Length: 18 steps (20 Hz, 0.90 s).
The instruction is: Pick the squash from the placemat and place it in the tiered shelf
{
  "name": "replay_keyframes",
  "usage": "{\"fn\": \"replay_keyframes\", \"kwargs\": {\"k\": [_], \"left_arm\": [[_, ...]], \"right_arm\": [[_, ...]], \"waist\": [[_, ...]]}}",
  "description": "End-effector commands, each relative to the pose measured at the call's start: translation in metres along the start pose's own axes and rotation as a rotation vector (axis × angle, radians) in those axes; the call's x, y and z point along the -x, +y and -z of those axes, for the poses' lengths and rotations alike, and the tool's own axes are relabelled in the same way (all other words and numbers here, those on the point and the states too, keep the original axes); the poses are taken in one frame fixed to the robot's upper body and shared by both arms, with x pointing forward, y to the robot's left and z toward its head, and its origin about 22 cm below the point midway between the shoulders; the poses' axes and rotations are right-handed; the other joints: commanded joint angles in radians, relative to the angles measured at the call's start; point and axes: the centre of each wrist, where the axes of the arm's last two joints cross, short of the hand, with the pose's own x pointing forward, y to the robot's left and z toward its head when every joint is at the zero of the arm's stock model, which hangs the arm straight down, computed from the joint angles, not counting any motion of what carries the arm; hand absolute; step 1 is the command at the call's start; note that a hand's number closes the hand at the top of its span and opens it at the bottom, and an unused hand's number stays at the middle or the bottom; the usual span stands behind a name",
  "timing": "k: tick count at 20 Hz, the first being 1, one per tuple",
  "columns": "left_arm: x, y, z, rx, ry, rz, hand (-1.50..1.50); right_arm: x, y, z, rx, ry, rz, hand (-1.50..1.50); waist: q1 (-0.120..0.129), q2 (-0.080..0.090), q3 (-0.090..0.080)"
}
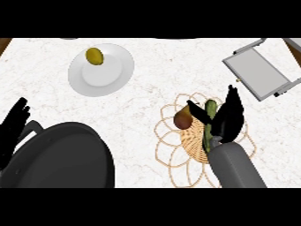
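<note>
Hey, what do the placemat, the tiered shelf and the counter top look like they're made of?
Placemat: looks like woven straw or rattan, matte tan, with a woven centre and open looped strands at the rim. Tiered shelf: probably metal, a smooth pale grey panel in a thin frame; plastic is possible. Counter: looks like marble or similar stone, white with faint brownish veining.

No readable txt, labels, brands, nos. or signs anywhere in view. Plate (107, 75), tiered shelf (257, 73), placemat (192, 148), dark pan (61, 154) and bench (152, 57) top all show plain surfaces, no print.
</note>
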Motion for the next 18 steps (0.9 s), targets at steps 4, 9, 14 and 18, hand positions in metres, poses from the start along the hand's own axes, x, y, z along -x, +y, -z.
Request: {"fn": "replay_keyframes", "kwargs": {"k": [4, 9, 14, 18], "left_arm": [[0.001, -0.009, 0.001, 0.046, 0.003, -0.017, 0.00], [0.006, -0.008, 0.001, 0.026, 0.013, -0.022, 0.00], [0.016, -0.018, -0.012, 0.030, 0.019, -0.026, 0.00], [0.026, 0.002, -0.013, 0.022, 0.035, -0.029, 0.00]], "right_arm": [[-0.028, 0.011, -0.009, -0.224, 0.175, -0.466, -1.50], [-0.082, -0.004, -0.013, -0.267, 0.218, -0.636, -1.50], [-0.102, -0.020, -0.010, -0.307, 0.254, -0.724, -1.50], [-0.091, -0.020, -0.016, -0.332, 0.274, -0.738, -1.50]], "waist": [[0.017, 0.007, 0.000], [0.015, 0.004, 0.003], [0.005, 0.003, 0.006], [0.004, 0.009, 0.006]]}}
